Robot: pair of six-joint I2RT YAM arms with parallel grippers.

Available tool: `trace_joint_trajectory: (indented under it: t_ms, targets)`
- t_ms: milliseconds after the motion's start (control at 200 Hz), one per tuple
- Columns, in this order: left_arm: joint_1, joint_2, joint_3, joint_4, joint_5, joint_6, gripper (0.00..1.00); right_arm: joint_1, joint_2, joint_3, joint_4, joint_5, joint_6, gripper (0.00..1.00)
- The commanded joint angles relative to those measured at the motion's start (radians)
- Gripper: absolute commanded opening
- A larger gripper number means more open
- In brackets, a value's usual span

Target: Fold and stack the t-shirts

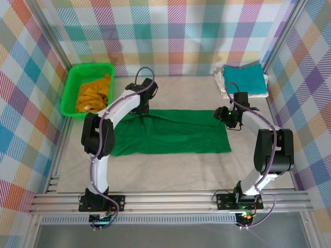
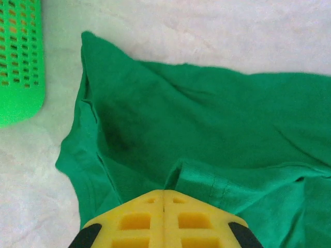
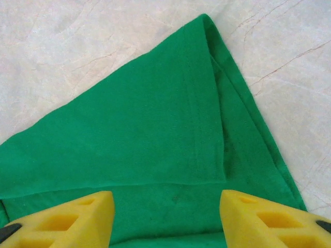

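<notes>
A dark green t-shirt [image 1: 170, 137] lies spread across the middle of the table, with one layer folded over at its right end [image 3: 155, 129]. My left gripper [image 1: 142, 109] is at the shirt's far left edge. In the left wrist view its yellow jaws [image 2: 164, 192] are pressed together, and a raised ridge of the green cloth [image 2: 207, 113] runs into the tips. My right gripper [image 1: 227, 118] hovers open over the shirt's far right corner, its fingertips [image 3: 166, 199] wide apart above the cloth. A mustard yellow t-shirt [image 1: 93, 95] sits crumpled in the basket. A folded teal t-shirt [image 1: 245, 77] rests on a white one [image 1: 258, 93].
The bright green plastic basket [image 1: 85, 88] stands at the far left, and its perforated wall [image 2: 18, 57] is close to the shirt's sleeve. The teal and white stack sits in the far right corner. Metal frame posts and checked walls enclose the pale table [image 1: 170, 170].
</notes>
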Motion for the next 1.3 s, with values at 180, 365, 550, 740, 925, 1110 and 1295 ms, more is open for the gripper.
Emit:
trace_joint_trajectory:
  t_ms: [180,365,550,740,925,1110,1295]
  targets:
    - [-0.062,-0.103,-0.104,-0.089,-0.078,-0.096,0.0,0.005,0.022,0.02,0.001,-0.023,-0.006,0.57]
    - [-0.097,-0.099,-0.116,-0.13,-0.1,-0.119,0.0,0.004,0.03,0.023,0.001,-0.017,-0.007,0.58]
    - [-0.118,-0.11,-0.196,-0.108,-0.092,-0.15,0.0,0.005,0.081,0.073,-0.052,-0.011,-0.006,0.59]
    - [-0.126,-0.09,-0.253,-0.046,-0.061,-0.16,0.0,0.003,0.178,0.151,-0.107,0.025,0.009,0.58]
    - [-0.13,-0.066,-0.275,-0.024,-0.066,-0.159,0.0,0.002,0.22,0.176,-0.099,0.025,0.035,0.56]
    - [-0.13,-0.049,-0.281,-0.005,-0.071,-0.155,0.0,0.004,0.26,0.169,-0.066,-0.02,0.045,0.45]
    - [-0.13,-0.039,-0.279,-0.003,-0.072,-0.154,0.0,0.002,0.248,0.163,-0.063,-0.026,0.052,0.26]
